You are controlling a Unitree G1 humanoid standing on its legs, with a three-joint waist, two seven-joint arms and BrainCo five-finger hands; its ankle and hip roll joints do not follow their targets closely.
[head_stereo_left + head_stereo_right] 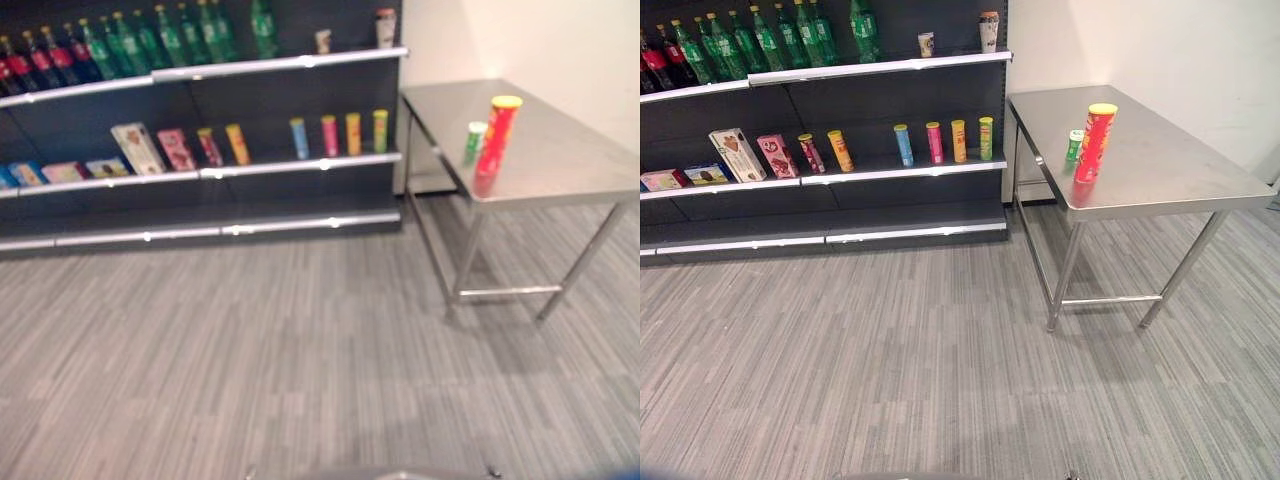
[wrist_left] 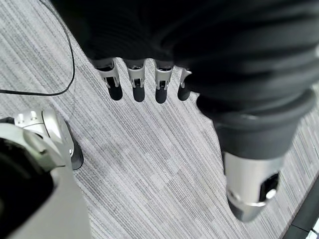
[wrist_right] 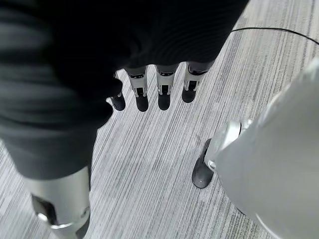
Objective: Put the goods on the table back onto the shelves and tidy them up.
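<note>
A steel table (image 1: 560, 160) stands right of dark shelves (image 1: 200, 170). On it, a tall red can (image 1: 497, 135) stands upright with a small green can (image 1: 474, 143) just beside it. Bottles (image 1: 150, 40) line the top shelf; 6 tubes (image 1: 300, 137) and boxes (image 1: 137, 148) line the middle.

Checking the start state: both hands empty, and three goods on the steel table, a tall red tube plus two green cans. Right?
Not quite: the right eye view shows two goods on the steel table, the tall red tube and one green can. Left hand and right hand are empty.

Steel table (image 1: 1160, 175) bears two goods — red canister (image 1: 1095, 140), green can (image 1: 1074, 145).
</note>
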